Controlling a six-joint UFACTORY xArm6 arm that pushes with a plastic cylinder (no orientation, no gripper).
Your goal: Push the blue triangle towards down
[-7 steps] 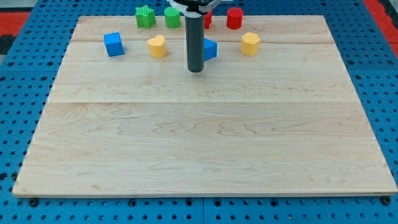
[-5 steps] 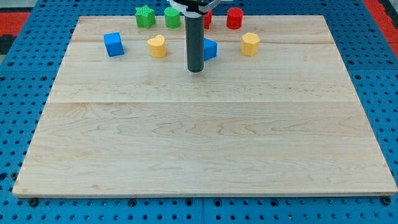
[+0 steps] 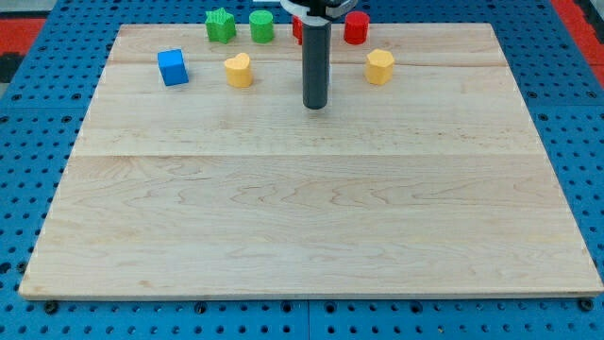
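Note:
My dark rod stands upright near the top middle of the wooden board (image 3: pixel 311 217), and my tip (image 3: pixel 315 106) rests on the wood. The blue triangle does not show; the rod covers the spot where it lay in the earlier frames, just above my tip. A yellow heart-like block (image 3: pixel 238 70) lies to the left of the rod and a yellow hexagon block (image 3: pixel 379 66) to its right.
A blue cube (image 3: pixel 172 67) sits at the upper left. Along the top edge stand a green star (image 3: pixel 220 25), a green cylinder (image 3: pixel 261 25), a red block (image 3: pixel 356 27) and another red block (image 3: pixel 296 28), partly hidden by the rod.
My rod has moved to the view's right by about its own width and now stands in front of the blue triangle, which was visible at its right side before.

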